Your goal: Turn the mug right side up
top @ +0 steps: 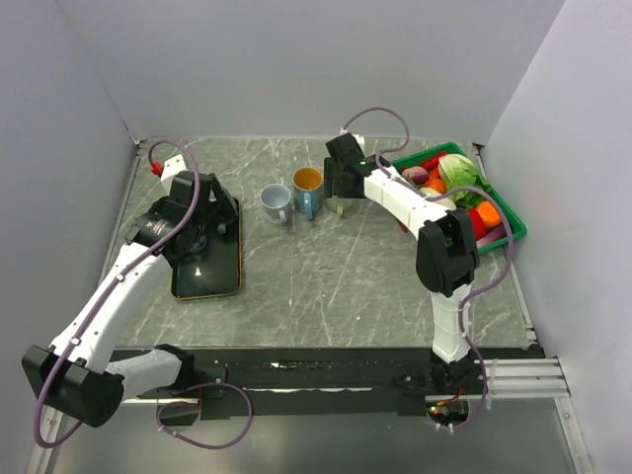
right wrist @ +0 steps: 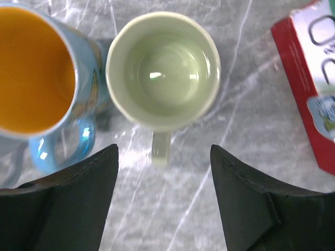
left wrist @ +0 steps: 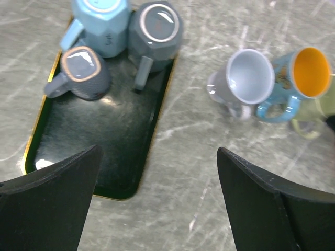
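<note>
A pale green mug (right wrist: 163, 70) stands upright on the table, mouth up and empty, with its handle (right wrist: 160, 149) pointing toward my right gripper (right wrist: 164, 157). That gripper hovers just above it, open, its fingers well apart on either side of the handle and holding nothing. In the top view the mug (top: 348, 207) is mostly hidden under my right gripper (top: 341, 190). My left gripper (left wrist: 159, 172) is open and empty above the right edge of the black tray (left wrist: 104, 130). On the tray three mugs stand upside down: light blue (left wrist: 102, 21), dark grey (left wrist: 157, 31) and grey (left wrist: 84, 73).
A blue mug with an orange inside (top: 307, 188) and a grey-white mug (top: 276, 202) stand upright just left of the green mug. A red box (right wrist: 314, 78) lies to its right. A green bin (top: 509, 212) of vegetables sits at the back right.
</note>
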{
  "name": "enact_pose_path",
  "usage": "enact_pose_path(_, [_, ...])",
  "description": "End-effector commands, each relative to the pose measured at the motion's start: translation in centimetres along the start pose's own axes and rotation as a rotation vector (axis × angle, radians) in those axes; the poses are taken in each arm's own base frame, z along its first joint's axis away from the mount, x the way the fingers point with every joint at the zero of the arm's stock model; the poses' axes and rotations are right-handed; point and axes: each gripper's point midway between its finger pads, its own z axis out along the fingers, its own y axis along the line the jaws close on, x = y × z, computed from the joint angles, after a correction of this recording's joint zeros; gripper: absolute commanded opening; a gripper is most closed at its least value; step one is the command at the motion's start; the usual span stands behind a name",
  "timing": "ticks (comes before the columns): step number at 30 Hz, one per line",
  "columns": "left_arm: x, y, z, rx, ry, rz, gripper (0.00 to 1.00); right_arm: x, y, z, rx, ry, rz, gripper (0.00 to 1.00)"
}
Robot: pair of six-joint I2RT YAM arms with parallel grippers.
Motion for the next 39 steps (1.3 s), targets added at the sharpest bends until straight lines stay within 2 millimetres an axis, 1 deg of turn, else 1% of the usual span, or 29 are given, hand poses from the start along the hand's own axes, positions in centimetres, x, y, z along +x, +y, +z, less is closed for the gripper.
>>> enact_pose_path(1, [-0.2,2.5,2.0,-0.089,-0.012,0.035,0.96,-2.8,-0.7,-6.0,-0.086,-0.063,0.063,0.80])
enact_pose_path(2, [-0.3,2.9,2.5,-0.086,-0.007,0.034,0.96,-2.5,-1.2,-7.3,-0.103,-0.071,0.071,0.81])
enact_pose_path(3, [-0.2,4.5,3.6,-0.115,0.005,0.027,0.96,-2.6,-1.1,-7.8,-0.128,-0.079,0.077,0.82])
enact_pose_path(4, [0.5,4.3,4.5,-0.073,0.055,0.070,0.96,-2.4,-1.2,-8.4,-0.141,-0.080,0.085,0.82])
enact_pose_path(5, [0.3,4.6,5.2,-0.064,0.060,0.082,0.96,-1.9,-1.3,-9.3,-0.165,-0.076,0.095,0.82])
enact_pose_path(6, [0.4,5.8,5.9,-0.073,0.077,0.126,0.96,-1.8,-1.3,-9.7,-0.177,-0.078,0.100,0.82])
enact_pose_path(7, [1.0,5.9,6.7,-0.057,0.105,0.158,0.96,-1.5,-1.4,-10.0,-0.184,-0.072,0.103,0.82])
enact_pose_path(8, [1.1,5.9,7.4,-0.039,0.109,0.189,0.96,-1.0,-1.6,-10.4,-0.194,-0.062,0.106,0.83])
enact_pose_path(10, [2.3,7.2,8.7,-0.061,0.162,0.261,0.96,-0.3,-1.8,-10.8,-0.197,-0.042,0.099,0.83])
enact_pose_path(11, [2.8,7.1,9.1,-0.038,0.181,0.274,0.96,0.0,-2.1,-10.9,-0.193,-0.033,0.092,0.83])
enact_pose_path(12, [3.1,7.6,9.6,-0.025,0.190,0.296,0.96,0.2,-2.3,-10.9,-0.186,-0.026,0.088,0.83])
enact_pose_path(13, [3.4,7.4,9.9,0.004,0.194,0.301,0.96,0.5,-2.5,-11.0,-0.179,-0.016,0.084,0.82])
enact_pose_path(14, [4.2,7.2,10.0,0.042,0.216,0.303,0.96,0.7,-2.7,-11.1,-0.176,-0.014,0.085,0.82])
enact_pose_path(15, [3.7,7.1,10.2,0.063,0.196,0.312,0.96,0.9,-2.8,-11.2,-0.176,-0.015,0.085,0.82])
enact_pose_path(17, [3.6,7.2,10.3,0.086,0.178,0.333,0.96,1.3,-2.9,-11.2,-0.183,-0.017,0.093,0.82])
enact_pose_path(19, [3.9,7.2,10.5,0.125,0.180,0.377,0.96,1.5,-3.0,-11.3,-0.188,-0.013,0.099,0.82])
enact_pose_path(21, [3.9,7.5,10.8,0.120,0.182,0.397,0.96,1.9,-3.1,-11.3,-0.189,-0.002,0.094,0.82])
enact_pose_path(22, [4.3,7.5,10.9,0.128,0.208,0.406,0.96,2.0,-3.4,-11.2,-0.183,0.004,0.093,0.82])
enact_pose_path(23, [4.3,7.2,11.0,0.141,0.211,0.414,0.96,2.3,-3.3,-11.1,-0.180,0.014,0.086,0.82])
enact_pose_path(25, [4.5,8.1,11.8,0.092,0.221,0.424,0.96,2.4,-3.4,-11.1,-0.185,0.023,0.083,0.82])
enact_pose_path(27, [4.8,8.4,12.2,0.080,0.234,0.430,0.96,2.5,-3.3,-11.2,-0.193,0.029,0.079,0.82])
enact_pose_path(28, [4.9,9.3,12.6,0.029,0.234,0.439,0.96,2.5,-3.2,-11.2,-0.196,0.030,0.076,0.82])
enact_pose_path(32, [5.0,11.2,13.7,-0.074,0.226,0.437,0.96,2.2,-3.1,-11.1,-0.199,0.036,0.070,0.81])
enact_pose_path(33, [5.0,11.3,13.9,-0.084,0.224,0.430,0.96,2.4,-3.1,-11.1,-0.197,0.044,0.066,0.81])
enact_pose_path(36, [4.0,11.7,13.9,-0.121,0.185,0.419,0.96,2.1,-3.0,-11.0,-0.197,0.041,0.062,0.81])
enact_pose_path(39, [3.5,12.4,13.8,-0.165,0.160,0.427,0.96,2.1,-2.8,-10.6,-0.199,0.048,0.062,0.81])
